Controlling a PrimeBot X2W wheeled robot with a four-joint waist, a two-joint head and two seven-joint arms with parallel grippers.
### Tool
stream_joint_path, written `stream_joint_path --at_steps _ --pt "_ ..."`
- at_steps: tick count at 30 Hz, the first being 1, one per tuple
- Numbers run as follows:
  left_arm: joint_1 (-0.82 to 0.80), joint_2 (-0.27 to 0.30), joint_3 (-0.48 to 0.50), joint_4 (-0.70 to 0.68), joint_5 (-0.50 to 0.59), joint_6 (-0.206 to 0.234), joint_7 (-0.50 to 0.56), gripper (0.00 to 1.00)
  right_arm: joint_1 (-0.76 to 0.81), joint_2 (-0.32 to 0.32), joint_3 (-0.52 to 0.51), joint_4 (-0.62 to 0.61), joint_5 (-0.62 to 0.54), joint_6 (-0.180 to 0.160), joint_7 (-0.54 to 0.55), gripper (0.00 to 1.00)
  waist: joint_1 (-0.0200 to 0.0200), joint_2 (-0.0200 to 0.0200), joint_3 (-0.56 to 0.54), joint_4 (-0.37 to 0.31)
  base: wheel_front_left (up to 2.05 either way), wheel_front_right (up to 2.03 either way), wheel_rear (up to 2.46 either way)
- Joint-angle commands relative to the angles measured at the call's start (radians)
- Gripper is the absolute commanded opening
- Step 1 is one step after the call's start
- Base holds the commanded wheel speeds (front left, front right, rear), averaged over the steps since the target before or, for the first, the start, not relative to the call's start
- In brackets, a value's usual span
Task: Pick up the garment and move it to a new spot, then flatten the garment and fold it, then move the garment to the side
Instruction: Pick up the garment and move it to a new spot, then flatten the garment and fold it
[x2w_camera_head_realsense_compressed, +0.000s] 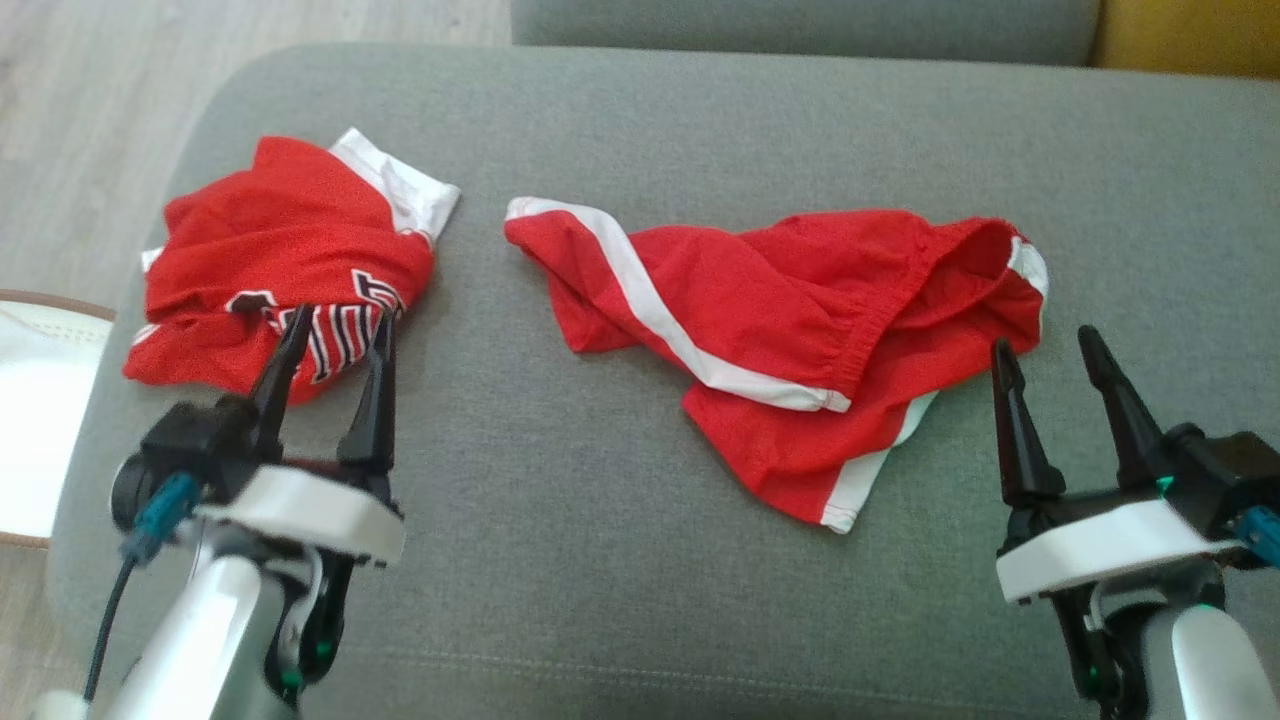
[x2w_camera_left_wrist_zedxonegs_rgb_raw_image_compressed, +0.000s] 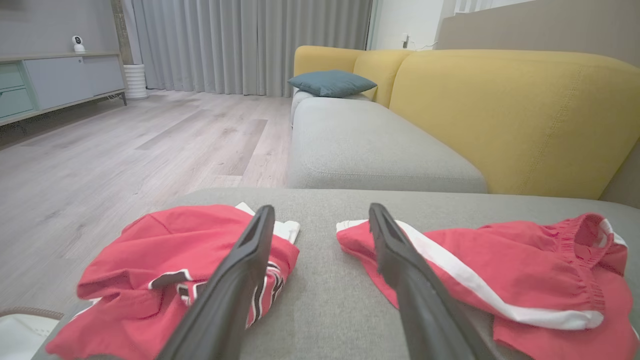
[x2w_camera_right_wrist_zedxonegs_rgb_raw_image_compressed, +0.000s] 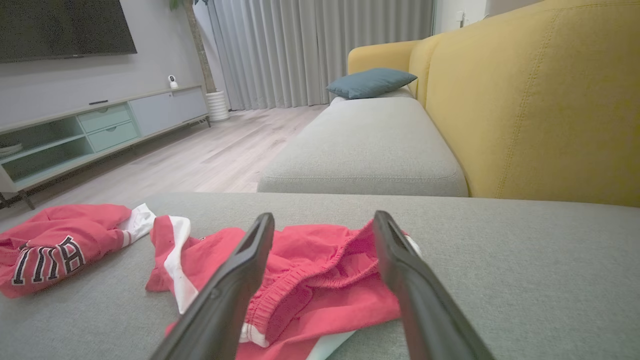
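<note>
Since nothing is being held right now, here's the layout. There are two red garments on the grey sofa seat (x2w_camera_head_realsense_compressed: 600, 560) and two grippers, one near each.

The left gripper (x2w_camera_head_realsense_compressed: 342, 318) has its fingers spread and empty. It hangs over the near edge of a bunched-up jersey (x2w_camera_head_realsense_compressed: 270, 230) with striped lettering, which sits at the left end of the seat.

The right gripper (x2w_camera_head_realsense_compressed: 1044, 340) is spread wide too, with nothing between its fingers.

The shorts (x2w_camera_head_realsense_compressed: 790, 300), red with white side stripes, lie crumpled in the middle-right of the seat, well apart from the jersey. My guess is the shorts are the piece to deal with now, since they're the ones lying open and unfolded.

Their long axis runs roughly left to right across the seat, tilting a bit towards the robot on the right. The striped leg end points at the jersey, and the gathered waistband is at the right end.

That waistband end is just beside the right gripper's fingertips, ahead and slightly to its left, so the right arm is clearly the nearer one. I can't tell if the tips touch the cloth.
</note>
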Motion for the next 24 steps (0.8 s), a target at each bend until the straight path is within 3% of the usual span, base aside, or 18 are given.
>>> stream_joint_path --at_steps 1,10,24 --pt "-0.010 0.033 0.053 -0.036 0.008 -0.014 -0.008 1.00 -0.005 -0.005 0.017 -0.030 -0.008 0.008 0.009 1.00 0.0000 0.0000 -0.020 0.014 0.00 0.00 0.00" --pt "0.060 0.049 0.026 -0.047 0.021 -0.043 -0.005 1.00 0.047 -0.005 0.010 -0.016 -0.004 0.008 0.021 1.00 0.0000 0.0000 -0.072 0.015 0.00 0.00 0.00" --pt "0.132 0.065 -0.007 -0.084 0.027 -0.022 0.035 1.00 0.108 -0.005 0.011 -0.013 0.017 0.008 0.031 1.00 0.0000 0.0000 -0.136 0.008 0.00 0.00 0.00"
